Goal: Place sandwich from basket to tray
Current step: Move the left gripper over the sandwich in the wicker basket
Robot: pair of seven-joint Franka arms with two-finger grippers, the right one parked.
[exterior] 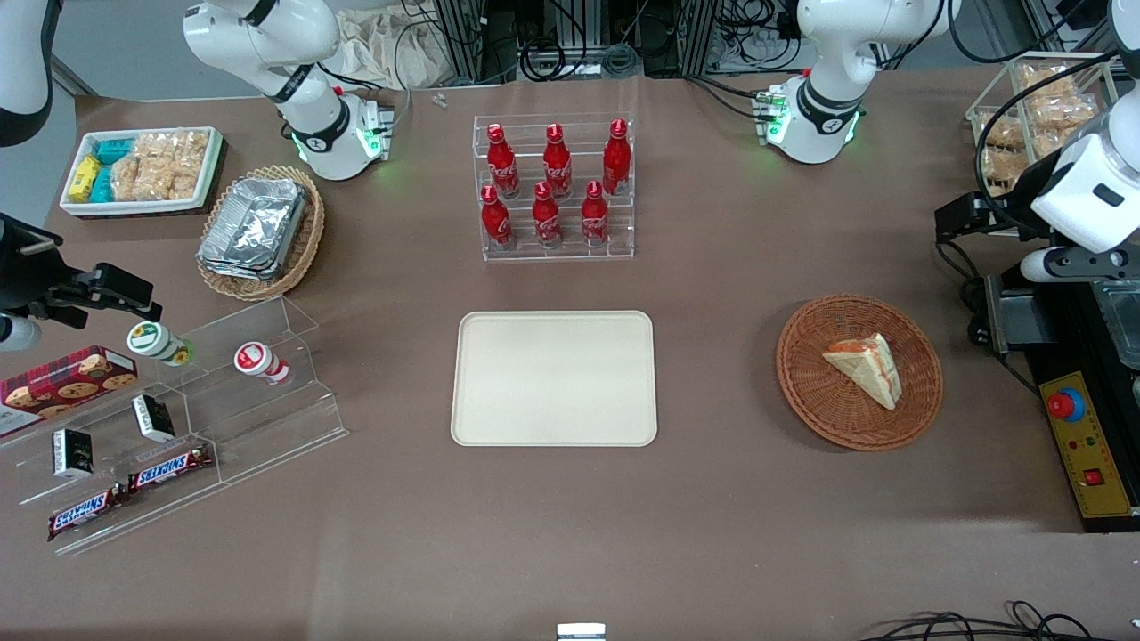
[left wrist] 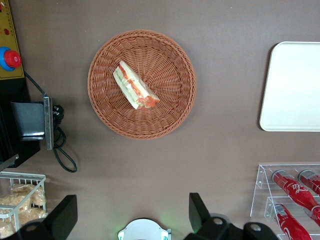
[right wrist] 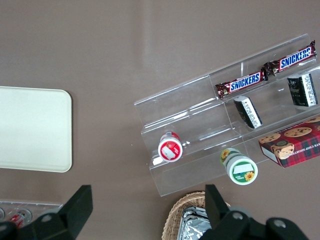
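The gripper point(left wrist: 131, 217), fingers apart, hovers high above the table; it should descend over the sandwich point(exterior: 865, 367) in the basket point(exterior: 806, 383) at right, straddling its long edges.

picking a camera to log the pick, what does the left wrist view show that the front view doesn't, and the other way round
Both views show the left arm's gripper, fingers spread open, hanging apart from the round reddish-brown wicker basket.

Only the front view shows the whole flat cream rectangular tray and the clear stepped snack stand toward the parked arm's end.

Both show the triangular white-bread sandwich lying in the basket, the tray bare, and the red bottles in their clear rack.
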